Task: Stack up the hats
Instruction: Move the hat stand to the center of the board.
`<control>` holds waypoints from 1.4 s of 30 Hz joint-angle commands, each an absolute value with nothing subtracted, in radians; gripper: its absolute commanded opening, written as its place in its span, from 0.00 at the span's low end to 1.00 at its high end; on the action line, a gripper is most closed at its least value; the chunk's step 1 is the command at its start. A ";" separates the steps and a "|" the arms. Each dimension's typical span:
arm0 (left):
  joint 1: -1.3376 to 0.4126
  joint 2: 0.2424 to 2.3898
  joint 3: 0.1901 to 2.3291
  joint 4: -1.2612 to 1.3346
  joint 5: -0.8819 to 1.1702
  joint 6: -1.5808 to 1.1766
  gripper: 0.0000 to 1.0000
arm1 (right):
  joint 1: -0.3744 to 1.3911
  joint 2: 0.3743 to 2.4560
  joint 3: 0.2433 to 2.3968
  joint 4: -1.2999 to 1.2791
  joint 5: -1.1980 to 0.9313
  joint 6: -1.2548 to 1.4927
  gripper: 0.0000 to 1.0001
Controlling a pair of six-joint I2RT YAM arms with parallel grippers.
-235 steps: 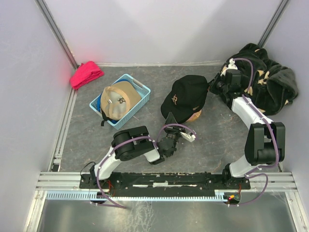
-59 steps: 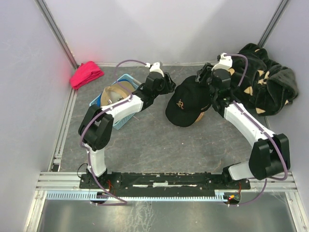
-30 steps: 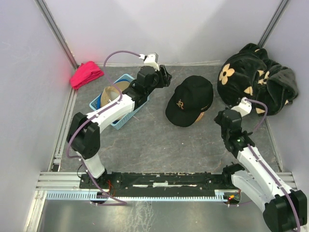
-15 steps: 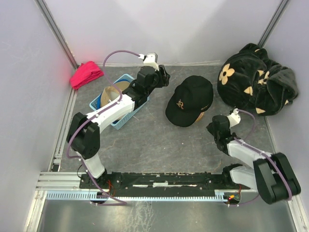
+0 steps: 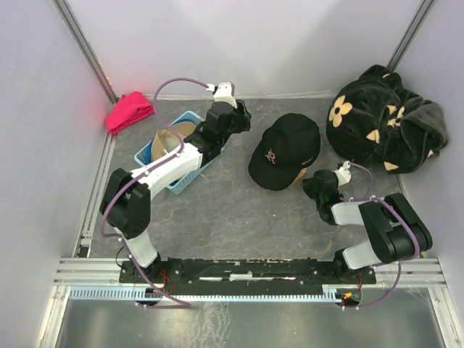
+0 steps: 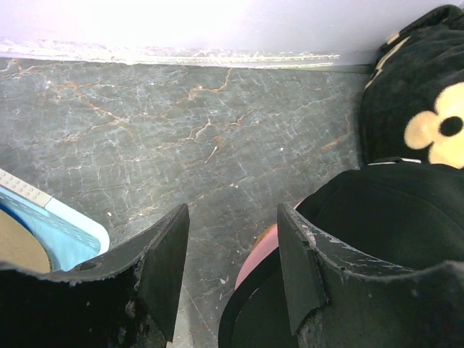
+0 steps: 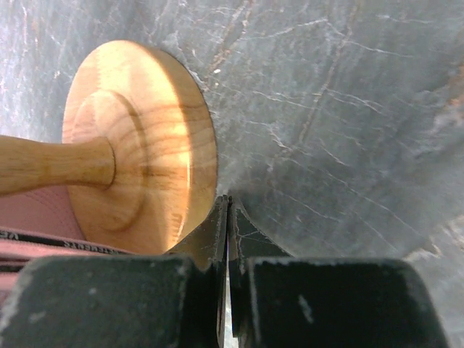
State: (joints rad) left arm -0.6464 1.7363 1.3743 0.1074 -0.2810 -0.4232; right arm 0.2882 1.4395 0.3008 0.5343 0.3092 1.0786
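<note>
A black hat (image 5: 286, 148) with a gold logo sits on a wooden stand in mid-table, and its crown (image 6: 384, 217) fills the lower right of the left wrist view. A pink hat's brim (image 6: 258, 255) shows under it. A tan hat (image 5: 171, 142) lies in the blue basket (image 5: 190, 172). My left gripper (image 5: 243, 117) hovers open between basket and black hat, nothing between its fingers (image 6: 164, 270). My right gripper (image 5: 310, 187) is shut and empty, low at the stand's round wooden base (image 7: 138, 167), tips (image 7: 228, 210) just beside the base's edge.
A big black plush fabric with beige flowers (image 5: 384, 123) is heaped at the back right, also in the left wrist view (image 6: 424, 109). A red-pink cloth bundle (image 5: 129, 111) lies at the back left. Walls enclose three sides.
My right arm has folded back and down, its shut gripper moving left to the stand's base. My left gripper has risen and opened.
</note>
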 commanded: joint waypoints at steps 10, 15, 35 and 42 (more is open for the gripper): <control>-0.647 1.658 1.334 0.143 -0.424 -0.365 0.58 | 0.374 1.632 0.398 0.706 0.276 1.109 0.01; -0.646 1.631 1.311 0.123 -0.503 -0.367 0.58 | 0.425 1.683 0.436 0.729 0.277 1.115 0.01; -0.645 1.625 1.318 0.101 -0.553 -0.339 0.59 | 0.521 1.891 0.590 0.853 0.285 1.105 0.01; -0.646 1.638 1.321 0.098 -0.562 -0.336 0.59 | 0.532 1.956 0.685 0.842 0.279 1.100 0.01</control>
